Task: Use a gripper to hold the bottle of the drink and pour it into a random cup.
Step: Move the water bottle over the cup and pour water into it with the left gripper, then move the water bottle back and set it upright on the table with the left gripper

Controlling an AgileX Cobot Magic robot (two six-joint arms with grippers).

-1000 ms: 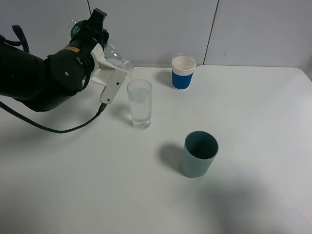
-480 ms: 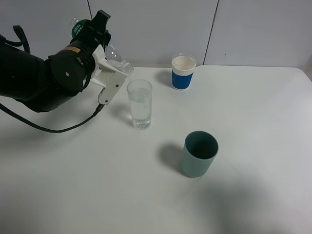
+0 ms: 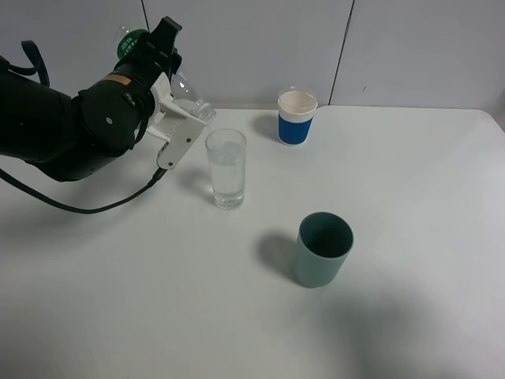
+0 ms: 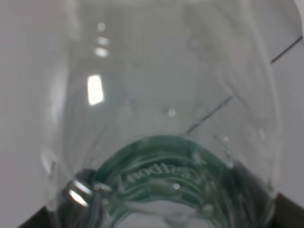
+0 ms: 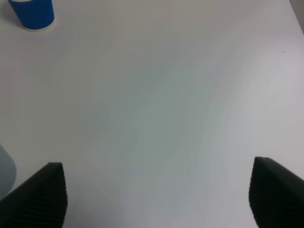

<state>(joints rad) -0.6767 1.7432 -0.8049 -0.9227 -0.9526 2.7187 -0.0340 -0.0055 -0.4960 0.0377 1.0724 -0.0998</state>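
Note:
My left gripper is shut on a clear plastic bottle with a green label, held tilted with its neck pointing toward the tall glass. The glass holds clear liquid and stands just right of the gripper. The bottle fills the left wrist view, looking nearly empty, green label at its lower part. A blue paper cup stands at the back; it also shows in the right wrist view. A teal cup stands nearer the front. My right gripper is open over bare table, out of the exterior view.
The white table runs to a grey panelled wall at the back. The left arm's black body and its cable hang over the table's left side.
The left gripper has hardly moved and keeps the bottle tilted, its neck toward the glass. The cups have not moved.

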